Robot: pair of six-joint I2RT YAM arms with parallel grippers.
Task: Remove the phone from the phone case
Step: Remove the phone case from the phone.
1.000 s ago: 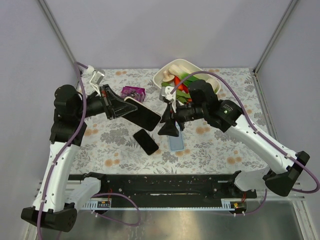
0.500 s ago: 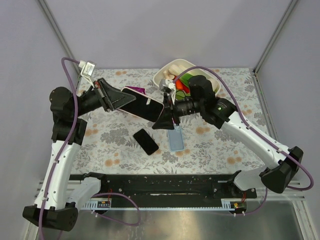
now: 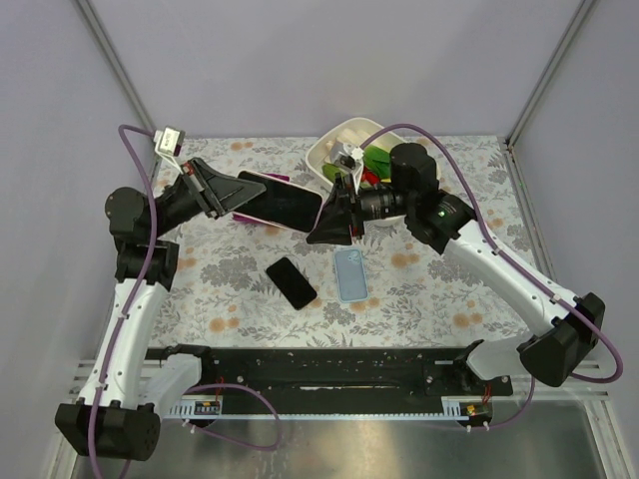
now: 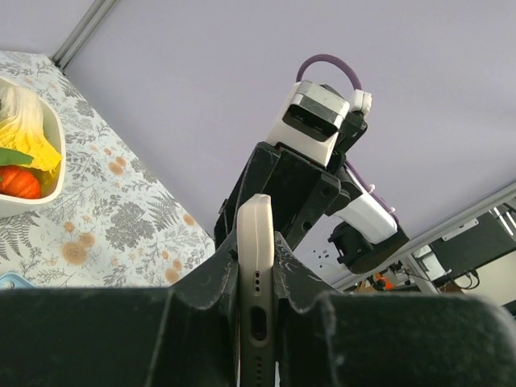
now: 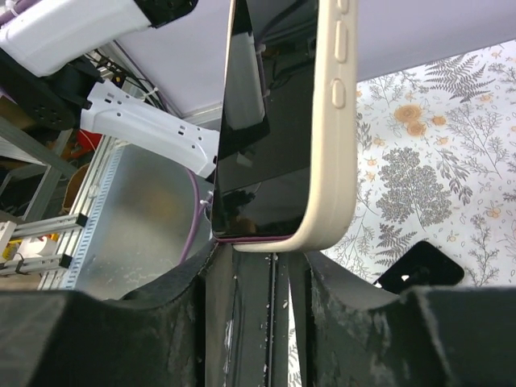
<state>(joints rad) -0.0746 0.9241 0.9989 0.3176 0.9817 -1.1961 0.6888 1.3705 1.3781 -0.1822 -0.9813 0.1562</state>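
Note:
A phone (image 3: 285, 203) with a dark screen sits in a cream phone case (image 4: 256, 242) and hangs above the table's middle. My left gripper (image 3: 240, 195) is shut on its left end, and in the left wrist view the case's bottom edge with the port is squeezed between the fingers (image 4: 201, 290). My right gripper (image 3: 324, 215) is at the phone's right end. In the right wrist view the case's rounded corner (image 5: 326, 161) and the screen (image 5: 266, 145) sit at the mouth of my right gripper (image 5: 278, 258). Whether its pads press the case is not visible.
On the floral cloth below lie a bare black phone (image 3: 291, 282) and a light blue case (image 3: 348, 273). A white bowl (image 3: 334, 140) of toy vegetables stands at the back, behind the right gripper. A black rail (image 3: 319, 364) runs along the near edge.
The left arm kept the cased phone held up in about the same place. The right gripper rose from above the blue case to the phone's free end, and its jaws narrowed.

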